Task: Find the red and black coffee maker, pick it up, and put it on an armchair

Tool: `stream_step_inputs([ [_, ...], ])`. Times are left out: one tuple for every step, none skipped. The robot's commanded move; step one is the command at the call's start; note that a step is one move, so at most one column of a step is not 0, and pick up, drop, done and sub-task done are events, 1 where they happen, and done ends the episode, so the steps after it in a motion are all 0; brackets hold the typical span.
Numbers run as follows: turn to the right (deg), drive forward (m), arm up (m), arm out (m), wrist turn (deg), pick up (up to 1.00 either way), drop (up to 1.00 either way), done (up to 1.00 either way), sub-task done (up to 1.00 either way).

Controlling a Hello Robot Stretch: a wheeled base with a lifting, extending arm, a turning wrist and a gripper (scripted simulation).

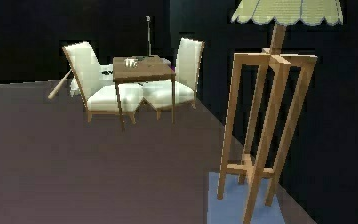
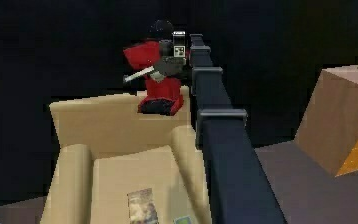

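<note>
Red coffee maker (image 2: 159,88) at gripper (image 2: 135,74) — armchair (image 2: 87,135) below

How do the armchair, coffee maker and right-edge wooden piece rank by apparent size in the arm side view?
1. armchair: largest, but nearest the camera.
2. wooden piece: partly cut off by the picture's edge.
3. coffee maker: smallest.

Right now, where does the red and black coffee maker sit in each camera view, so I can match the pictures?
Arm side view: coffee maker upper middle, at the top edge of the tan armchair back, by the pincer.
Forward view: a table with two pale chairs at upper left, a wooden floor lamp at right.
Shared landmark: the grey-brown floor, a weak match.
</note>
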Motion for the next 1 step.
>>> stream_step_inputs([
  [0.0,0.00,-0.38,0.00,0.0,0.00,0.00,0.00,0.00],
])
